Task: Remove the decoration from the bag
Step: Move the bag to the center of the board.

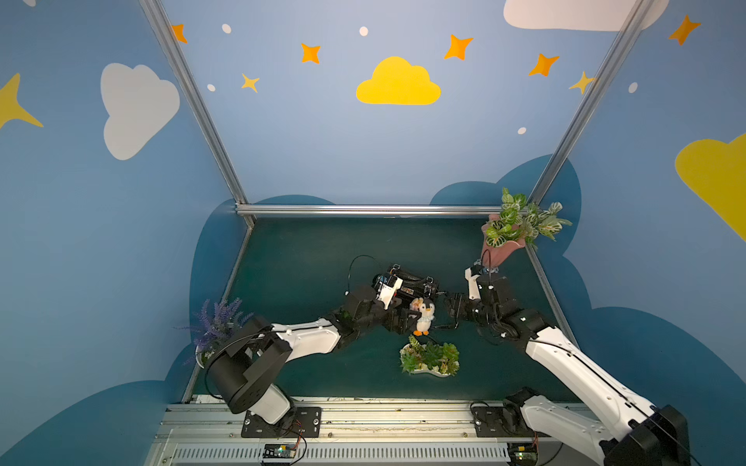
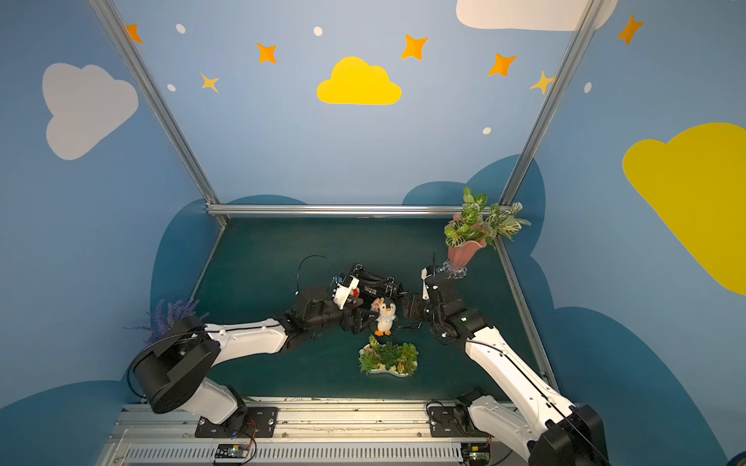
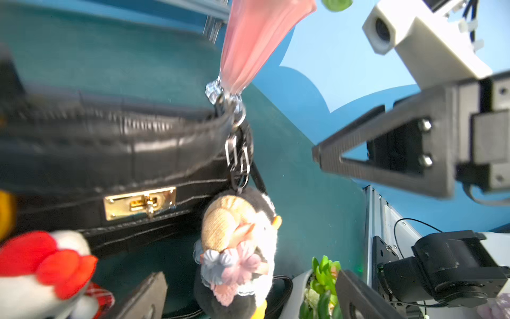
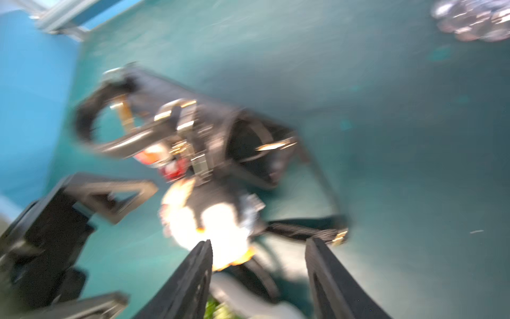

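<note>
- Black, shiny and stiff-looking, the bag (image 1: 415,282) lies near the middle of the surface. It looks small and light, so I think it would slide if something tugged it.
- A little soft penguin (image 1: 424,316) is the decoration. It sits touching the side of the bag that faces the front edge of the surface.
- In the left wrist view the penguin hangs from a small metal clip (image 3: 237,154) on a ring at one end of the bag.
- I think the penguin is fluffy, squashy and very light. It should not break, and a squeeze around its round body should hold well.
- Pulling only on the penguin would likely drag the bag along with it.
- The clip looks hard, smooth and slippery, and it is tiny. I think it is the part that must come open, so the bag needs holding steady near that ring.
- The left hand (image 3: 251,273) is spread wide and holds nothing. The penguin is just in front of it.
- The right hand (image 4: 259,241) has its fingers apart with nothing between them. It is near the penguin too, but its view is blurry.
- A red and white soft toy (image 3: 47,262) sits by the other end of the bag. I cannot tell how it is joined on.
- The gold lock (image 3: 139,203) on the bag is no place to grab.
</note>
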Available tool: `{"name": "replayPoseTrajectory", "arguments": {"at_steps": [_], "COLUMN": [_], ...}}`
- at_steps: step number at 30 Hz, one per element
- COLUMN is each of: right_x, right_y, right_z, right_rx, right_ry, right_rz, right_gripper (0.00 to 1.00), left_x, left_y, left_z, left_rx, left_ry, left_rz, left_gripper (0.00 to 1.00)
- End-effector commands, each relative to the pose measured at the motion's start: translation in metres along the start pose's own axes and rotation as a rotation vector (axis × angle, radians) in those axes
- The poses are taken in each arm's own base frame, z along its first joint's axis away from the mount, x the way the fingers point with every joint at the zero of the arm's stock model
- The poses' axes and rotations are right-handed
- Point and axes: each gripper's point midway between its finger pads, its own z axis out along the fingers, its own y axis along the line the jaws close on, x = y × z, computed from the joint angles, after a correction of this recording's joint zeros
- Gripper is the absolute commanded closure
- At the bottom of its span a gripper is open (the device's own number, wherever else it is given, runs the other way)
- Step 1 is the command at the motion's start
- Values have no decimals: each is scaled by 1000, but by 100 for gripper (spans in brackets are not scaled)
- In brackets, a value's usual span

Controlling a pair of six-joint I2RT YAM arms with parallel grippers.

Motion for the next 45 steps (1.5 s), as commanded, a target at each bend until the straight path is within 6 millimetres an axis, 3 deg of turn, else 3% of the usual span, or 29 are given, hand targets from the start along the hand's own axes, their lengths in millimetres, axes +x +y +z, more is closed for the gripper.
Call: {"name": "replayPoseTrajectory", "arguments": {"at_steps": [1,7,14,20,26,37,39,43,45], "right_x": [-10,-20,-27,-30,-27,-27,-29,-30,-31], "right_y": [9,28,42,49,45,36,33,28,25], "right_z": [-9,1,19,42,54,68,69,70,69], "right_rx": [41,39,81,103,142,199,206,210,213], "right_ry": [-89,-166,-149,-134,-121,-135,-142,-136,-134], "right_rz": [116,126,108,112,111,112,117,112,113], "right_gripper": [45,51,50,50,52,57,58,59,59], "left_x": [-3,-32,-57,-63,-57,-69,-73,-81,-85], "left_y": [-1,-8,5,35,32,67,66,61,63], "left_z": [-13,-35,-48,-31,-18,17,19,21,23], "left_rx": [-32,-70,-118,-155,-50,-130,-123,-124,-133], "left_ry": [9,19,108,238,252,208,185,132,122], "left_rz": [69,222,566,760,857,1005,1022,1060,1082], "left_gripper": [0,0,0,0,0,1,6,32,36]}}
